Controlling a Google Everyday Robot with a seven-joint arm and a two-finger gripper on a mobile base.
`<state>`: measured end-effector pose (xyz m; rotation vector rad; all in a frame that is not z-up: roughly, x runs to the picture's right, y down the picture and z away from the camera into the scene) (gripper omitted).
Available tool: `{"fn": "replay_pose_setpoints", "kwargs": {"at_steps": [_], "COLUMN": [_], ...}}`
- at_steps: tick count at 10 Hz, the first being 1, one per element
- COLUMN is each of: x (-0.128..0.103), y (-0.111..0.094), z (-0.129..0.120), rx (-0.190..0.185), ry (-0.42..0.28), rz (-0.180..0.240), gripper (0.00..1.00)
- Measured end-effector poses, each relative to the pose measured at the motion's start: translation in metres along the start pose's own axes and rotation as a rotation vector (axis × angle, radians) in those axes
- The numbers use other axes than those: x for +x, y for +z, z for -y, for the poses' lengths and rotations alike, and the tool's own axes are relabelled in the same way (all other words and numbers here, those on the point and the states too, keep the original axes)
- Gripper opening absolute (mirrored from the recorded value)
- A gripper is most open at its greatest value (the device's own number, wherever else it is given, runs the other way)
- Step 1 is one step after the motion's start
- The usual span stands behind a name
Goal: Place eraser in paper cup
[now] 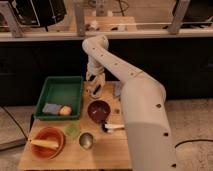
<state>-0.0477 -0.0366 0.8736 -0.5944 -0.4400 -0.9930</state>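
My gripper (95, 88) hangs from the white arm (125, 85) over the back middle of the wooden table (112, 150), just behind the dark maroon bowl (99, 110). A small cream-white shape right beneath the gripper looks like the paper cup (95, 93); the gripper hides most of it. I cannot make out the eraser, and I cannot tell whether the gripper holds anything.
A green tray (59, 85) at the left holds a blue sponge (50, 108) and a yellow-orange piece (65, 110). An orange bowl (47, 144), a pale green cup (73, 131) and a steel cup (86, 140) stand in front. A white-handled tool (113, 128) and a grey object (118, 90) lie to the right.
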Motion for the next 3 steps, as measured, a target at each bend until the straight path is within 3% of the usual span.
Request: {"fn": "replay_pose_setpoints", "kwargs": {"at_steps": [3], "x": [0.0036], "y": [-0.0033], "z": [-0.0025], "rx": [0.016], "ry": [0.008], "rz": [-0.005], "gripper": [0.8]}}
